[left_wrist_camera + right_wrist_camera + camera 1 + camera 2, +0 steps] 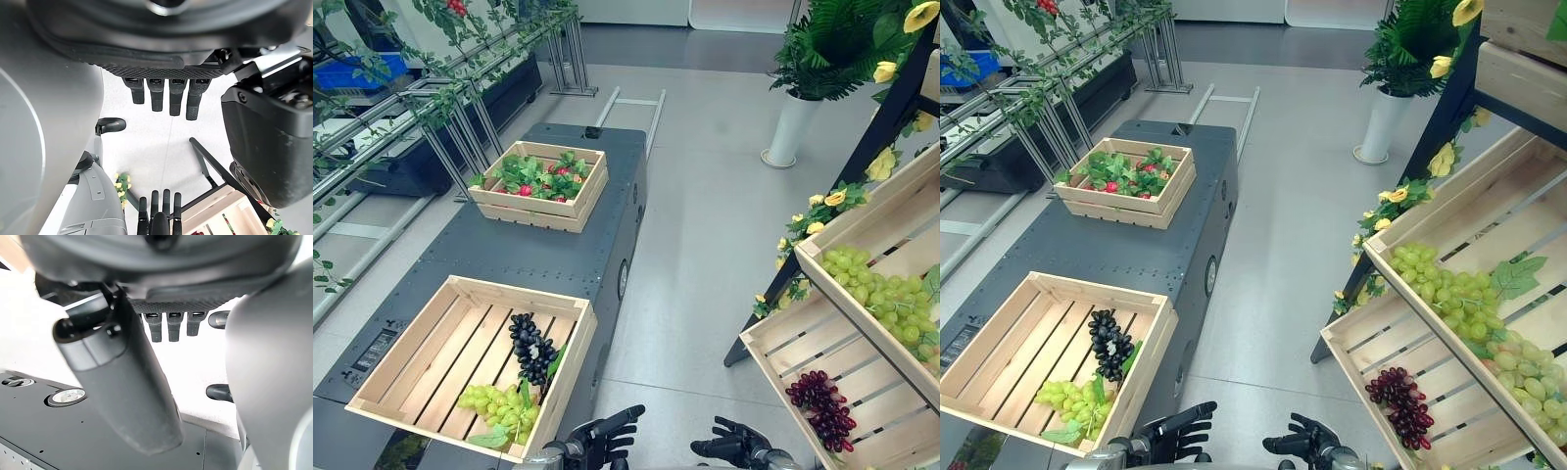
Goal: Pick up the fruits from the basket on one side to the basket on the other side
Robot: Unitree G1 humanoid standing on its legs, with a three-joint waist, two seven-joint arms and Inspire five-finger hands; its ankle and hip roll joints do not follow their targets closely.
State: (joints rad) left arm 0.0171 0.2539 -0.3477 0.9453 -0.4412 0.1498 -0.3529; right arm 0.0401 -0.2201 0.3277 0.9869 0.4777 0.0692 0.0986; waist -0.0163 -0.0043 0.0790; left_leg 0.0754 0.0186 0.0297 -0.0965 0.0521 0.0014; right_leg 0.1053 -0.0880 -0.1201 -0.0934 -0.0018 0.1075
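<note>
A wooden crate (421,343) on the dark table at my left holds a black grape bunch (532,348) and a green grape bunch (499,406). On the right, a slanted wooden shelf crate (783,343) carries a dark red grape bunch (822,409); the tier above holds green grapes (886,299). My left hand (602,436) and right hand (729,446) hang low at the bottom centre, over the floor between the crates, fingers relaxed and holding nothing. In the left wrist view the left hand's fingers (164,98) hang straight; the right hand's fingers (168,328) do likewise in its wrist view.
Farther back on the dark table (558,259) stands a second crate (543,181) with leafy greens and red fruit. A white pot with a green plant (793,127) stands on the floor at the back right. Metal racks with vines (450,117) line the left side.
</note>
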